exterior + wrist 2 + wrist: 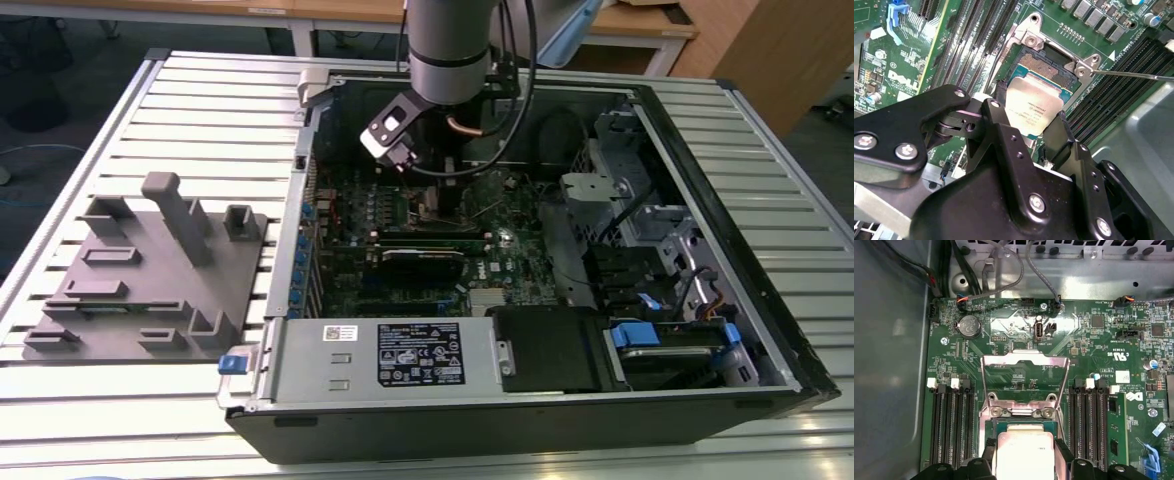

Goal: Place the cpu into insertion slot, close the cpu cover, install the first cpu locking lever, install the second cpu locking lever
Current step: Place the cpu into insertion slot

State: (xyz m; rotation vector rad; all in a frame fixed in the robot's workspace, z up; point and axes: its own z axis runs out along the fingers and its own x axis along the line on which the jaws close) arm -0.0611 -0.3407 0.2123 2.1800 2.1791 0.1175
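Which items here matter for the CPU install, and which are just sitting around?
Job: claw gripping the cpu; insertion slot, contacts showing; cpu cover, swung open; locking lever.
Idle: coin battery, memory slots, expansion card, grey fixture tray.

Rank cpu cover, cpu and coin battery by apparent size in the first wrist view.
1. cpu cover
2. cpu (cut off at the picture's edge, nearer the camera, so this gap is unsure)
3. coin battery
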